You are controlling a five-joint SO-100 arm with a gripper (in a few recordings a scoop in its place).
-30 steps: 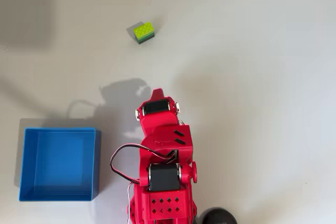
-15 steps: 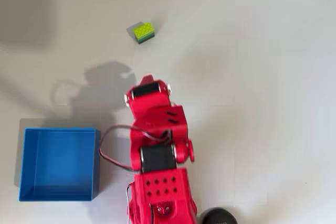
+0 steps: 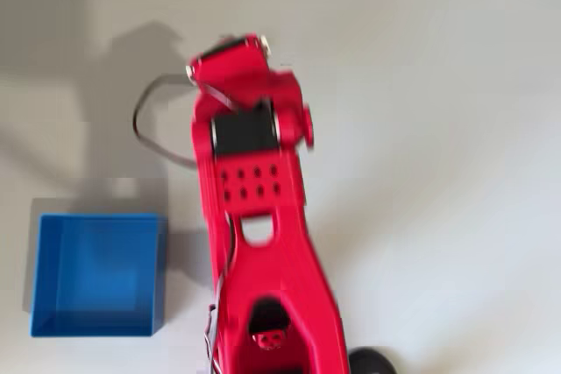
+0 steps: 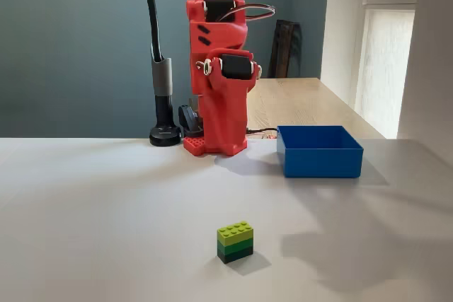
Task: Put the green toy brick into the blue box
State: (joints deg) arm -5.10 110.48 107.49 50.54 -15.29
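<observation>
Red arm point(image 4: 221, 76) raised high above table point(image 4: 85, 203); its claw state can't be told. Blue box point(image 4: 318, 151) beside arm base. Green brick point(image 4: 236, 241) well apart, alone on open table. Likely light, rigid, smooth; pinch flat side faces.

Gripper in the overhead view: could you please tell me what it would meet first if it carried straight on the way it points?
Probably the green toy brick, standing on the table straight before the arm; the gripper is blurred, so depth is unclear. The blue box lies aside.
</observation>
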